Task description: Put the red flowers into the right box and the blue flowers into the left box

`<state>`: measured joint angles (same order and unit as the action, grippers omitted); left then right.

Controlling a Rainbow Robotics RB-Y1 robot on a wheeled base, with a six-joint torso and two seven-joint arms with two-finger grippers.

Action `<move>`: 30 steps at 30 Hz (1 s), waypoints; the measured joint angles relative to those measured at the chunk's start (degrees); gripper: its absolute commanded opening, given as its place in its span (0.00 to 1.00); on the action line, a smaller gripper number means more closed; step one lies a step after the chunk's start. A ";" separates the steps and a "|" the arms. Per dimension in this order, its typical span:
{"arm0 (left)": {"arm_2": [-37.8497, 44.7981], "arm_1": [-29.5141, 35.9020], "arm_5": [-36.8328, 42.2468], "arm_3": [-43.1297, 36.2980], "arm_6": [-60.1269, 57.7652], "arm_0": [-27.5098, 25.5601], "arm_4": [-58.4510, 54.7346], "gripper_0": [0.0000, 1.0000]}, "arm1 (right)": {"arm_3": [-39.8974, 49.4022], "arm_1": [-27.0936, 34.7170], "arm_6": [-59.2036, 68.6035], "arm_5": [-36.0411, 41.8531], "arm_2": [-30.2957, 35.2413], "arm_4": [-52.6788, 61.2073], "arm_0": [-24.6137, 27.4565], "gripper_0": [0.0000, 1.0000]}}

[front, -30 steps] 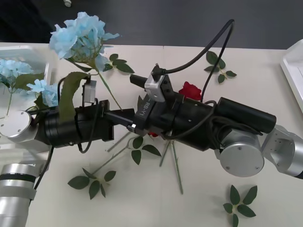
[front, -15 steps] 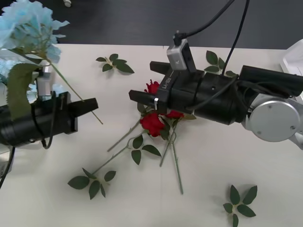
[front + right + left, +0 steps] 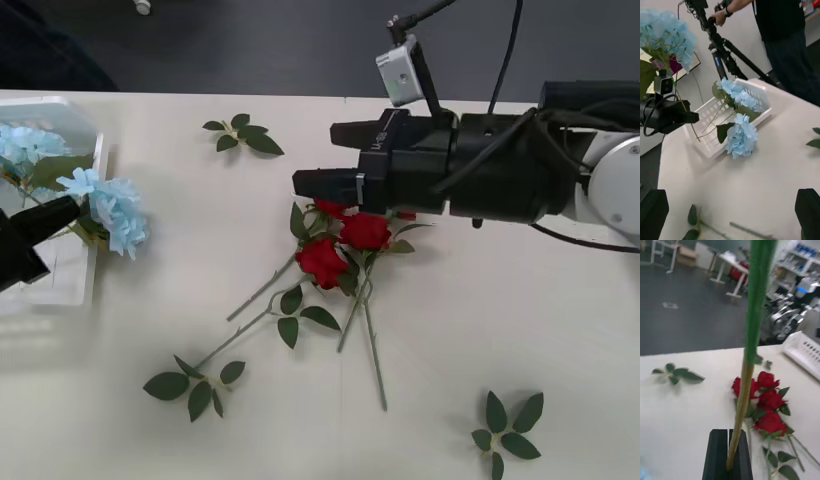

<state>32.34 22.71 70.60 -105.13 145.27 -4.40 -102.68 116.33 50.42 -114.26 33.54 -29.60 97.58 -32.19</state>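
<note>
The red flowers (image 3: 322,262) lie bunched at the table's middle, stems crossing toward the near edge, and they also appear in the left wrist view (image 3: 767,401). My right gripper (image 3: 322,160) hovers open just behind them, its fingers (image 3: 653,213) wide apart. At the far left, my left gripper (image 3: 50,220) is shut on the stem (image 3: 741,397) of a blue flower (image 3: 666,37) raised over the left box (image 3: 60,110). More blue flowers (image 3: 25,145) lie in that box, and one cluster (image 3: 115,215) hangs over its rim. The right box (image 3: 805,352) stands beyond the roses.
Loose leaf sprigs lie at the back (image 3: 243,135), near front left (image 3: 195,385) and front right (image 3: 510,430). A camera tripod (image 3: 726,56) stands off the table behind the left box.
My left arm swung left, carrying the blue flower over the left box. My right arm drew back to the right, uncovering the roses.
</note>
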 measured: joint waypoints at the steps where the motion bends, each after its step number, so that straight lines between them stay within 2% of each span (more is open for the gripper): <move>1: 0.49 0.71 -1.15 -1.05 -2.39 -1.06 1.16 0.00 | 0.01 0.00 1.60 2.16 1.21 -0.16 0.00 1.00; 8: 3.64 6.79 -5.64 -3.47 -12.76 -6.12 10.04 0.00 | 0.09 0.00 10.29 15.91 7.30 -0.78 0.00 1.00; 12: 4.72 10.56 -5.93 -3.47 -23.96 -6.94 17.64 0.00 | 0.53 0.00 17.29 22.30 8.63 -4.33 0.00 1.00; 18: 5.93 13.77 -5.93 -3.54 -41.32 -6.93 32.12 0.00 | 2.32 -0.05 28.36 27.08 8.60 -9.32 -0.01 1.00; 24: 5.79 14.30 -5.93 -3.56 -48.51 -6.76 45.55 0.00 | 4.04 -0.96 42.84 34.02 8.56 -14.84 -0.76 1.00; 30: 2.46 14.30 -5.93 -2.98 -53.12 -4.29 54.92 0.00 | 4.68 -2.81 52.69 36.15 7.73 -16.65 -1.76 1.00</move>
<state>34.79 37.01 64.66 -108.11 92.14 -8.69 -47.76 121.01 47.61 -61.57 69.69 -21.87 80.93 -33.95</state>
